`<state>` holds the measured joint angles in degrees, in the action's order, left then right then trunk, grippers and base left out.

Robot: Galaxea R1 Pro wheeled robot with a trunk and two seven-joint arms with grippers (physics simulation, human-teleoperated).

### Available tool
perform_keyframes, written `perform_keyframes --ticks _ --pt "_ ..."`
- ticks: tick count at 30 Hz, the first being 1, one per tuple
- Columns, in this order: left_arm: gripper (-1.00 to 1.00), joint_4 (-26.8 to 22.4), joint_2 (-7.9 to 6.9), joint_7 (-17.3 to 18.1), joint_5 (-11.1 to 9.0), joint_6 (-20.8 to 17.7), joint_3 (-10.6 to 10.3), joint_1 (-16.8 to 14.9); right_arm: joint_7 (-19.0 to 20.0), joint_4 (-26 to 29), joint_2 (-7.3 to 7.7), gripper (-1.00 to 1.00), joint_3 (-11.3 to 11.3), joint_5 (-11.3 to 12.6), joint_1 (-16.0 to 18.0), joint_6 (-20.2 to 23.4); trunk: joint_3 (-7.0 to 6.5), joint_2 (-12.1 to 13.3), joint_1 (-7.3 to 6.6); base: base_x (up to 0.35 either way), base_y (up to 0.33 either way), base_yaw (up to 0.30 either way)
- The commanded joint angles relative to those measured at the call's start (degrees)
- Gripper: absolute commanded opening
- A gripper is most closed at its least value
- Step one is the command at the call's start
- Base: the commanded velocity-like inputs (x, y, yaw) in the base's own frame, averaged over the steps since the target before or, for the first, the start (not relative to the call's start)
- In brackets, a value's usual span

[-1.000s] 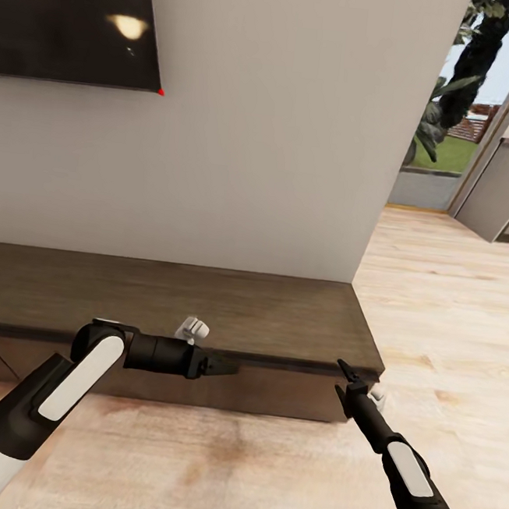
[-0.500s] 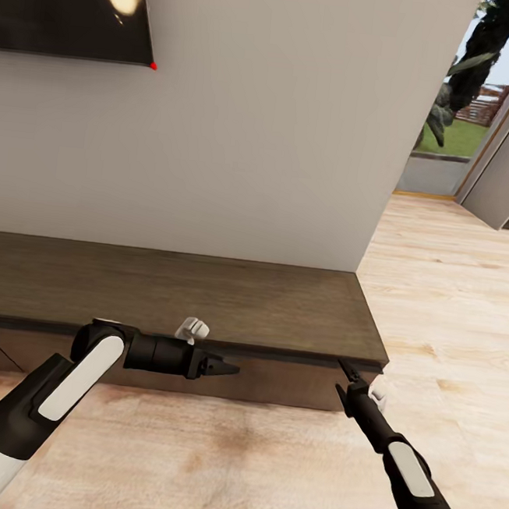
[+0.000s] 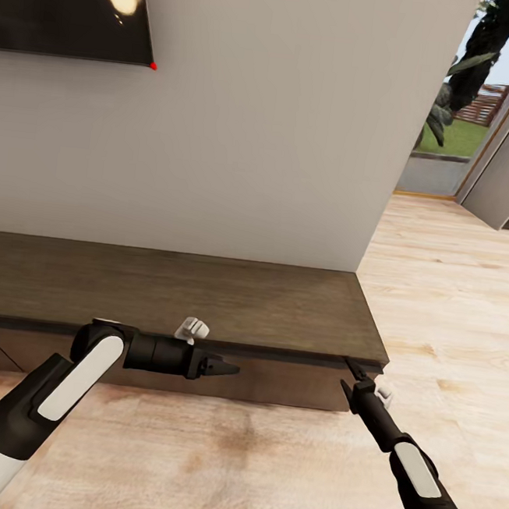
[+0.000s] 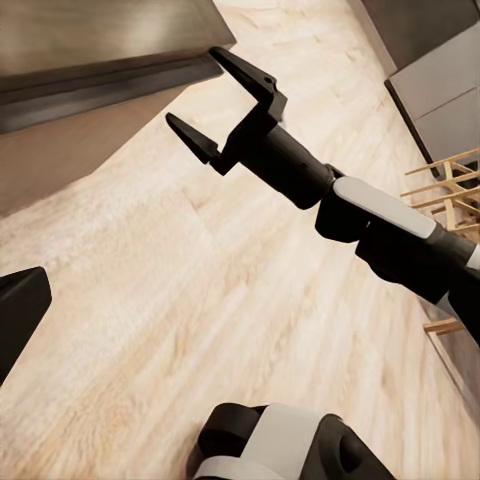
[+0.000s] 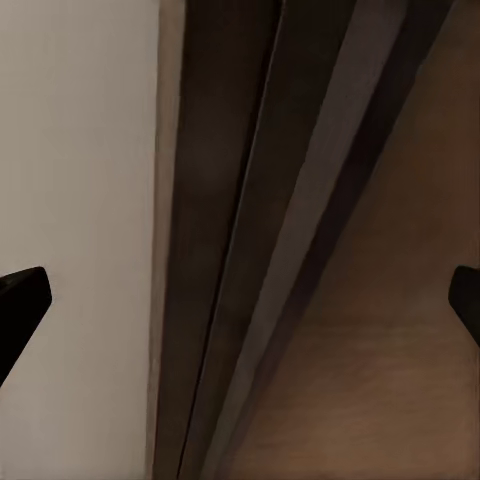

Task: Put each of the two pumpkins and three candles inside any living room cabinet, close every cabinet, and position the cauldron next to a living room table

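1. The cabinet (image 3: 203, 300) runs along the far wall, fronts shut, directly ahead of me.
2. My right gripper (image 3: 349, 373) is spread wide, its tips at the cabinet's top front edge near the right end.
3. My left gripper (image 3: 231, 368) points right, in front of the cabinet front; I cannot tell its spread.
4. A TV (image 3: 73, 4) hangs at upper left.

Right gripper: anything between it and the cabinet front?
Nothing visible. The right gripper, open, sits right at the top edge of the cabinet near its right end; the right wrist view has just the dark front between the fingertips.
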<state>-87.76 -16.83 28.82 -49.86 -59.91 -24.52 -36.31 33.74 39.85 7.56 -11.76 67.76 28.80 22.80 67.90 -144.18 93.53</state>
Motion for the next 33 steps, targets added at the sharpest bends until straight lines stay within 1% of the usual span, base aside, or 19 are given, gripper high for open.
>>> perform_keyframes --ticks 1,5,10,26,28,30,31,33 --pt "1.0 -0.01 -0.01 0.36 0.29 -0.09 -0.05 -0.05 0.05 -0.02 0.01 1.0 -0.11 0.45 0.03 0.5 0.05 -0.02 -0.01 0.0 0.0 0.0" --pt "1.0 -0.01 0.03 0.36 0.29 -0.09 -0.07 -0.04 0.06 -0.03 0.06 1.0 -0.11 0.44 0.03 0.54 0.05 -0.02 -0.01 0.0 0.0 0.0" --pt "1.0 -0.03 0.04 0.36 0.29 -0.09 -0.09 -0.06 0.02 -0.04 0.08 1.0 -0.1 0.44 0.03 0.57 1.15 -0.09 0.12 0.0 0.0 0.0" --pt "1.0 -0.04 0.03 0.36 0.29 -0.09 -0.09 -0.03 0.34 -0.04 0.09 1.0 -0.1 0.44 0.03 0.53 1.15 -0.09 0.12 0.0 0.0 0.0" --pt "1.0 -0.04 0.0 0.36 0.29 -0.09 -0.09 -0.03 1.19 -0.04 0.2 1.0 -0.12 0.47 0.03 0.51 1.15 -0.09 0.12 0.0 0.0 0.0" --pt "1.0 -0.04 0.02 0.36 0.29 -0.09 -0.09 -0.05 3.45 -0.04 0.65 1.0 -0.11 0.46 -0.01 0.54 1.15 -0.09 0.12 0.0 0.0 0.0" --pt "1.0 -0.04 0.0 0.36 0.29 -0.09 -0.09 -0.04 5.31 -0.27 1.2 1.0 -0.11 0.45 -0.03 0.55 1.15 -0.09 0.12 0.0 0.0 0.0" --pt "1.0 -0.04 -0.02 0.36 0.29 -0.09 -0.09 -0.04 7.13 -1.09 1.87 1.0 -0.1 0.45 -0.04 0.56 1.15 -0.09 0.12 0.0 0.0 0.0"
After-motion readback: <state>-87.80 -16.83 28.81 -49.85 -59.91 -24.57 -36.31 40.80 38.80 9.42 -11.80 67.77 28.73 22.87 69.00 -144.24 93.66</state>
